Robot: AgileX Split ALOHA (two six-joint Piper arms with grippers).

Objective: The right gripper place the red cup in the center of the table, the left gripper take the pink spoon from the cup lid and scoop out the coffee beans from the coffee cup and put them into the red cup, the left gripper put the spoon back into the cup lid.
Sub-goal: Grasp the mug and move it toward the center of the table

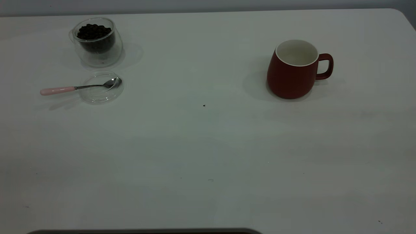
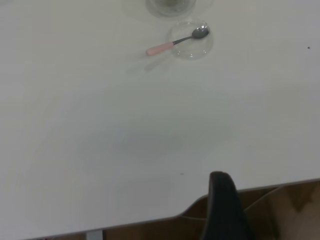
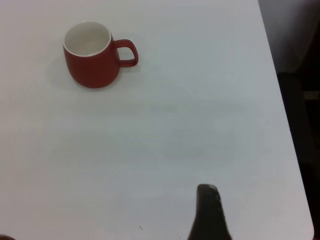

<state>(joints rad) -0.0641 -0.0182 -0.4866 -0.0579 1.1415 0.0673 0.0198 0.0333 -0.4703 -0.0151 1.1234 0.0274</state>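
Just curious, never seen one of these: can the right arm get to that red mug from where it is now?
Probably yes. The red cup stands alone on bare table, nothing near it, handle free. The right end effector sits back near the table's edge with open surface between.

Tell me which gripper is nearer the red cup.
Right. The right gripper hangs back at the table's near edge on the same side as the red cup; the left gripper is parked off the opposite side, well short of the pink spoon.
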